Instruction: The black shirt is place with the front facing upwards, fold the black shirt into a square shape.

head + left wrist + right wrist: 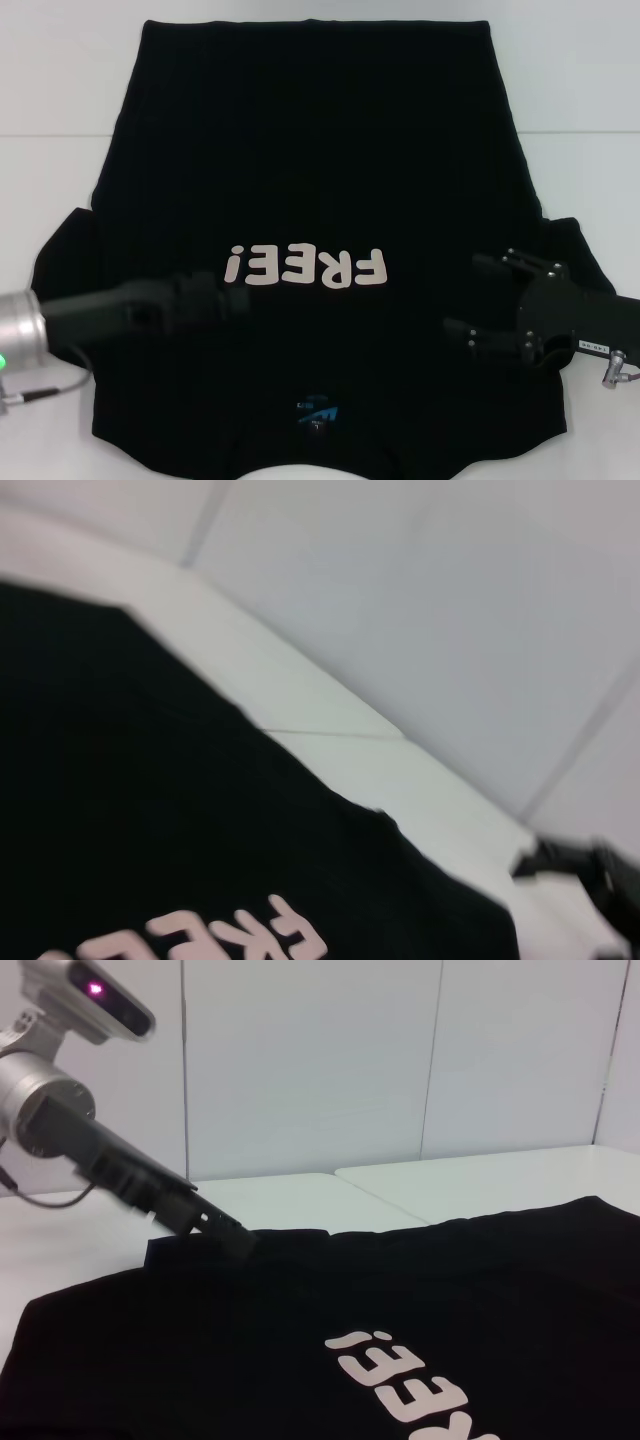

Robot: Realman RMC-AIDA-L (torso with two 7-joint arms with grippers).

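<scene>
Head view shows us the black shirt (310,150) lying flat and front-up on the white table (60,90), with its hem at the far edge and its collar nearest our body. The pale "FREE!" lettering (305,268) reads upside down to us across the chest, and the small blue neck label (315,410) sits just inside the collar. Both short sleeves lie spread out to either side.

Our left gripper (232,296) reaches in from the left, low over the shirt's chest, with its tip just beside the exclamation mark of the lettering; we cannot tell whether its fingers are spread or pressed together. From the right wrist view the same gripper (225,1232) hovers over the shirt, well in from the edge nearest its own arm.

Our right gripper (482,296) hangs over the shirt near the right sleeve, with its two fingers (500,262) spread well apart and holding nothing, pointing toward the lettering.
</scene>
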